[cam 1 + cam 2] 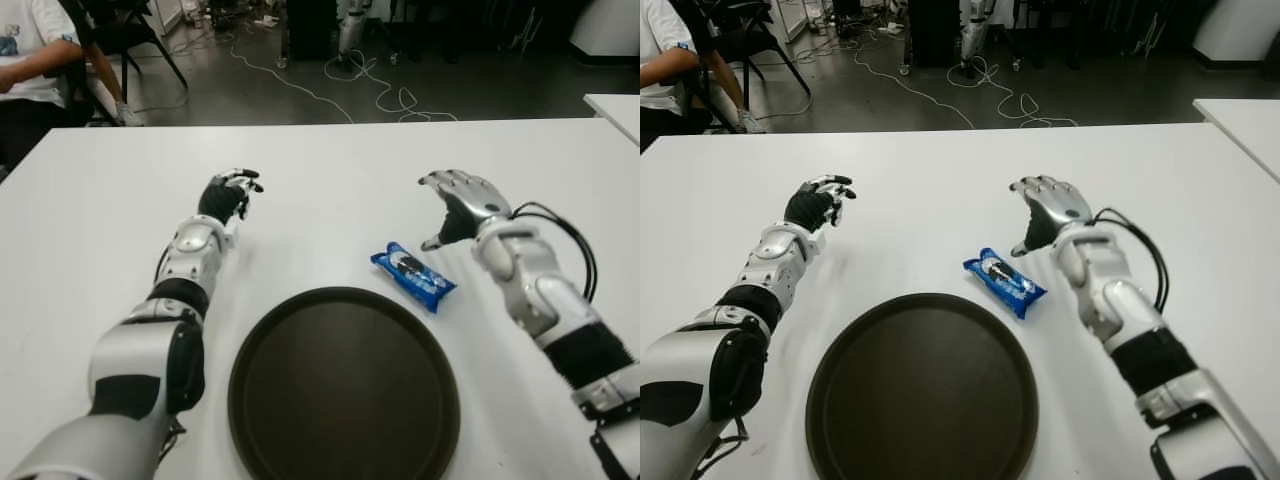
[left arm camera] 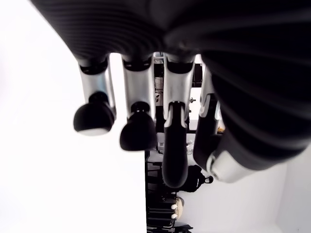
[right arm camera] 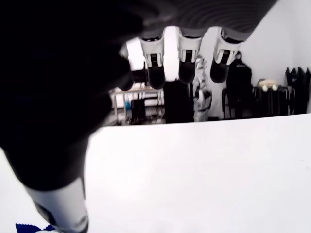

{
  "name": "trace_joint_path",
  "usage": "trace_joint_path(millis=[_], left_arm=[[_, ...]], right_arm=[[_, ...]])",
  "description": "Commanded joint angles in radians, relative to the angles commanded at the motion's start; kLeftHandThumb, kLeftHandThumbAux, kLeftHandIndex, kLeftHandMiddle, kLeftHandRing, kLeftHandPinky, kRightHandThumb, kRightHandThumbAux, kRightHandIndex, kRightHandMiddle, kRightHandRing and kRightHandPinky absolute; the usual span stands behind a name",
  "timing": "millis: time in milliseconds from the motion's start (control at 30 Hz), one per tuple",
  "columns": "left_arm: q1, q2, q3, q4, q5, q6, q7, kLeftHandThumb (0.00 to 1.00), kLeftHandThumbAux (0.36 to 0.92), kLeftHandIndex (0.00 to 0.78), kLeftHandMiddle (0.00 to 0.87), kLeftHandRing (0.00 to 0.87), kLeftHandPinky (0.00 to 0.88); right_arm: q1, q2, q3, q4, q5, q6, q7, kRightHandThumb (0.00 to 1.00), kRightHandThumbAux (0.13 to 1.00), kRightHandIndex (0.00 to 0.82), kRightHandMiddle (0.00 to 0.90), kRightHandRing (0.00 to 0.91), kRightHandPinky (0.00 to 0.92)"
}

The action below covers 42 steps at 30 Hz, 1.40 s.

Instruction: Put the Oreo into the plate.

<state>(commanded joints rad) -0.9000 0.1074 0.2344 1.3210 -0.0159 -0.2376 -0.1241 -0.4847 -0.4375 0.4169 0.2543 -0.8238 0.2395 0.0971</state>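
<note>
Two hands are up over the white table (image 1: 330,170), both holding nothing. My right hand (image 1: 462,205) hovers with fingers loosely spread, just beyond and right of the blue Oreo pack (image 1: 412,276). The pack lies flat on the table beside the dark round plate's (image 1: 344,388) far-right rim. My left hand (image 1: 229,193), fingers relaxed, shows well left of it.

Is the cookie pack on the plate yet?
Not yet. The Oreo pack lies on the white table just beyond the plate's rim, near the open right hand.
</note>
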Motion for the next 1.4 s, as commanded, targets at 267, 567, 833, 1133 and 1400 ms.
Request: trace_joint_path(millis=[267,567,833,1133,1400], left_arm=[[-0.001,0.001,-0.005,0.001,0.005,0.003,0.006,0.853,0.662,0.409,0.548,0.796,0.825],[0.001,0.002,0.000,0.000,-0.001,-0.002,-0.004,0.854,0.662,0.409,0.546,0.790,0.820],[0.003,0.005,-0.002,0.000,0.002,-0.006,-0.006,0.853,0.663,0.408,0.544,0.802,0.828],[0.004,0.009,-0.016,0.002,0.016,-0.009,0.001,0.854,0.661,0.411,0.542,0.769,0.804],[0.002,0.011,-0.014,0.002,0.010,-0.007,-0.001,0.854,0.662,0.409,0.545,0.795,0.825]], right_arm=[[0.035,0.007,0.000,-0.036,-0.017,0.021,-0.031,0.000,0.795,0.000,0.000,0.000,0.001],[0.067,0.012,0.007,-0.084,-0.032,0.068,0.006,0.000,0.791,0.000,0.000,0.000,0.003],[0.041,0.048,0.009,-0.055,-0.056,0.151,0.046,0.000,0.775,0.005,0.016,0.015,0.041],[0.013,0.093,-0.048,0.063,0.033,0.113,-0.009,0.000,0.764,0.044,0.063,0.060,0.052],[-0.006,0.120,-0.076,0.127,0.092,0.098,-0.022,0.000,0.770,0.075,0.092,0.083,0.061]])
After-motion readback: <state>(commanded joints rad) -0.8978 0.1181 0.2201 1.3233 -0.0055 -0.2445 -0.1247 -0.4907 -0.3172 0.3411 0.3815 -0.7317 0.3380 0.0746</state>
